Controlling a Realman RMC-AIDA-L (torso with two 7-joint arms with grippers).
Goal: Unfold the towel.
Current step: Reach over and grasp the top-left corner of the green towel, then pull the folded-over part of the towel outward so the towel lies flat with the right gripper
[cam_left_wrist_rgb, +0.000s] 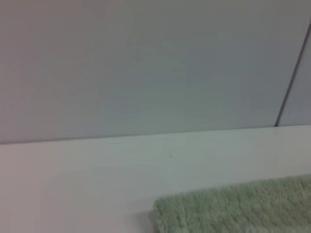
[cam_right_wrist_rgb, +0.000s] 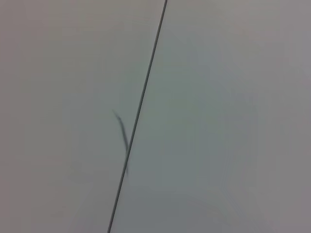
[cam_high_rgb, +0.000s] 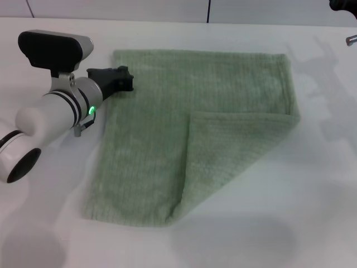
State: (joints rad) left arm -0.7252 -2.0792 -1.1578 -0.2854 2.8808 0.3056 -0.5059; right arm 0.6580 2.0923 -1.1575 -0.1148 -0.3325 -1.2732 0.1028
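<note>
Left pincer point(cam_high_rgb: 120, 78) at far-left edge of towel point(cam_high_rgb: 162, 139) on desk point(cam_high_rgb: 312, 184), closed; folded flap point(cam_high_rgb: 234, 151) toward right side; right pincer barely visible.

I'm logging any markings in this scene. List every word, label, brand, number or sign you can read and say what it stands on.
None: no readable text in any view.
The towel: plain ribbed cloth, no tag or print showing.
The left hand and its arm: no lettering, only a green light on the wrist.
The table and the wall panels: blank, just a dark seam.
The right hand: only a sliver shows at the head view's top right corner.
</note>
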